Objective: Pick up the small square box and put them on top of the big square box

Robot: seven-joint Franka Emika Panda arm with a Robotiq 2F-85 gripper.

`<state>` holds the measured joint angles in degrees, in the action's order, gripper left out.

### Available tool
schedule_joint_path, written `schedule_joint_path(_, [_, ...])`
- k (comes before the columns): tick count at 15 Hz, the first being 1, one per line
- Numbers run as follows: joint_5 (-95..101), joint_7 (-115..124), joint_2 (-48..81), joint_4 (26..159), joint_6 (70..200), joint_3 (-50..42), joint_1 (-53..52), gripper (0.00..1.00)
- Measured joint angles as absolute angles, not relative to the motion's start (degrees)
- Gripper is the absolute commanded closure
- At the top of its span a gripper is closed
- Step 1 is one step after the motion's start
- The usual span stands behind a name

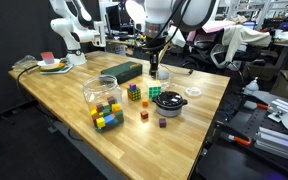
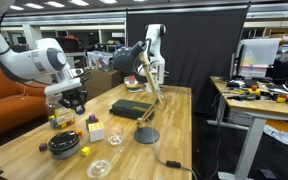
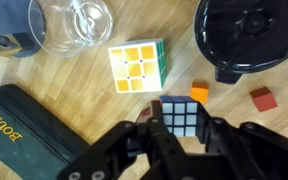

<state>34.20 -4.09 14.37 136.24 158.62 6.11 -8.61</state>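
Gripping small box (image 3: 181, 115), wrist view only

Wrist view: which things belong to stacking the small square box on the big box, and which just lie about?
Job: dark puzzle cube; gripper shut on it; dark green box.
Lying about: yellow-faced cube; black bowl; clear glass; orange block; red block.

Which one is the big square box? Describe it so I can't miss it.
On the wooden table, look behind the clear jar of coloured cubes. The big square box lies there: flat, dark green, and far wider than any cube nearby.
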Motion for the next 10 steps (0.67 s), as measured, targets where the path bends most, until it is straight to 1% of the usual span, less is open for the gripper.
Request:
schedule_joint_path(1, [35.6,-2.3,16.8,133.8,158.2,5.3,-9.0,0.92])
schedule_joint_path(2, [36.5,-0.8,19.1,131.6,157.5,4.5,-9.4,0.67])
schedule_joint_path(4, [36.9,1.1,22.9,128.3,156.8,3.3,-10.1,0.67])
schedule_joint_path(7, [36.9,1.6,24.1,127.0,156.7,3.1,-10.5,0.67])
schedule_joint_path(8, [36.9,1.6,24.1,126.9,156.6,3.1,-10.5,0.92])
schedule_joint_path(10, [36.7,1.6,24.2,126.9,156.5,3.1,-10.6,0.92])
